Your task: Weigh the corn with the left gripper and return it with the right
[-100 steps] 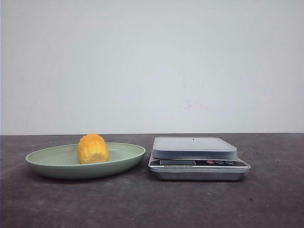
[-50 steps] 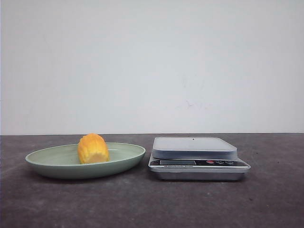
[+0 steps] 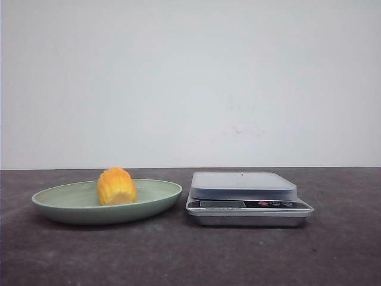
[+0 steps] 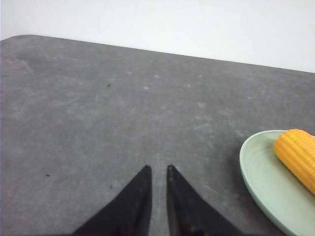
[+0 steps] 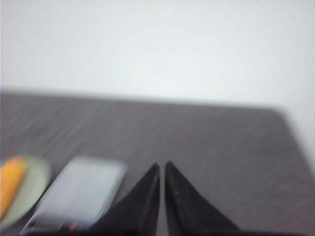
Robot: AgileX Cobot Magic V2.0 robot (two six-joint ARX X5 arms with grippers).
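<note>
The corn (image 3: pixel 116 186), a stubby yellow-orange cob, lies in a pale green plate (image 3: pixel 65 202) at the left of the table. A silver kitchen scale (image 3: pixel 244 185) stands just right of the plate with nothing on it. Neither gripper shows in the front view. My left gripper (image 4: pixel 158 169) is over bare table beside the plate (image 4: pixel 261 179) and apart from the corn (image 4: pixel 298 157); its jaws are nearly together and empty. My right gripper (image 5: pixel 162 166) is high above the table, jaws together and empty. Its view is blurred; the corn (image 5: pixel 11 184) shows at the edge.
The dark grey tabletop (image 3: pixel 190 256) stretches in front of the plate and scale. A white wall (image 3: pixel 190 83) stands behind the table's far edge.
</note>
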